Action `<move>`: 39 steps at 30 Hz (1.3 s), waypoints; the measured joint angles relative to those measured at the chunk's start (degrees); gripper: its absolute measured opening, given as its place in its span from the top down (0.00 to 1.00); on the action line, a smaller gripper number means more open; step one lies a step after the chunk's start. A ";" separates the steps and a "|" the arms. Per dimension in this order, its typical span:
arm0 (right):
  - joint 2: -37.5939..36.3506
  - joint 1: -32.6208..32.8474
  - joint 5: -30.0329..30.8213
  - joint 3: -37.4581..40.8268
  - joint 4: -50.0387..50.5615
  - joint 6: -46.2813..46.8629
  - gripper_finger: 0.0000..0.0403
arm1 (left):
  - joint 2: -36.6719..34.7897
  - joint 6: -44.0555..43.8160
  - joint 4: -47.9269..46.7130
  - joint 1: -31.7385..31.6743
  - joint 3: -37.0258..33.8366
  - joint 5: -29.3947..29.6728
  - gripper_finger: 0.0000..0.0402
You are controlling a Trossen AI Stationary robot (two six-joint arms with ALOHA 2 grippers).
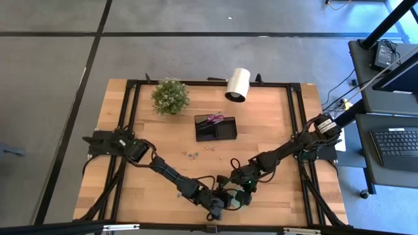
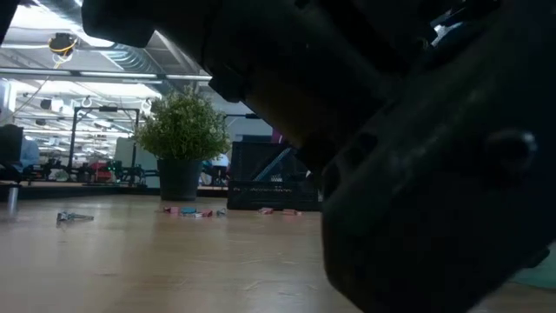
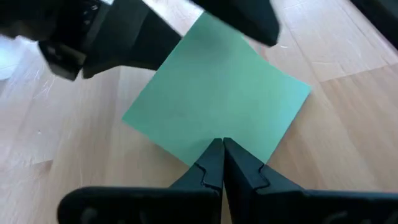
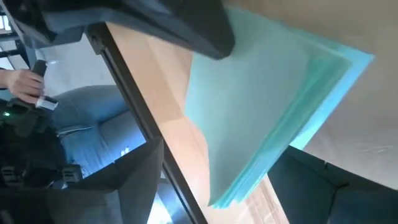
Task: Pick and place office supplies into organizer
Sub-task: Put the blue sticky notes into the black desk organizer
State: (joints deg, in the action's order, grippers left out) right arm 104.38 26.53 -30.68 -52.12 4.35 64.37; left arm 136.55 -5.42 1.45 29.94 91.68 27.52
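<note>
Two dark arms meet at the near edge of the worktop [image 1: 274,117], converging on a light green sticky-note pad [image 3: 217,99] that the left claw holds tilted off the wood. The left claw [image 3: 222,163] has its fingers pressed together, tips gripping one edge of the pad. The right claw [image 1: 243,196] stands spread wide over the same pad, one finger [image 4: 174,22] reaching across its top; whether the pads touch the paper cannot be told. The organizer [image 1: 215,128], a black tray with purple-handled scissors [image 1: 214,119] already inside, sits well apart toward the far middle, beside a potted plant [image 1: 170,96] and a white roll [image 1: 238,84]; small clips [image 1: 191,155] lie scattered in between. A person in jeans [image 4: 93,130] sits beyond the near edge. A clean handover likely calls for the left claw to steady or tip the pad's edge while the right closes squarely across its thickness, keeping the sheets from fanning.
</note>
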 joint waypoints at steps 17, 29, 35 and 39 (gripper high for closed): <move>0.00 1.54 6.13 0.00 -2.02 4.10 0.31 | 0.13 -6.02 0.56 -1.27 -0.11 4.95 1.00; 0.00 0.90 7.82 0.00 -1.63 4.18 0.31 | 0.06 -7.96 -1.11 -0.67 0.07 2.96 1.00; 0.00 0.63 8.45 0.00 -1.65 4.65 0.31 | -0.05 -22.51 -1.92 -1.00 0.07 2.31 1.00; 0.00 0.63 8.64 0.00 -1.67 6.00 0.31 | -0.04 -29.40 -1.95 -1.12 0.07 3.08 1.00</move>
State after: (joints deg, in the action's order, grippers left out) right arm 104.38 27.16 -22.04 -52.12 2.68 70.36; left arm 136.51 -34.82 -0.49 28.82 91.74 30.60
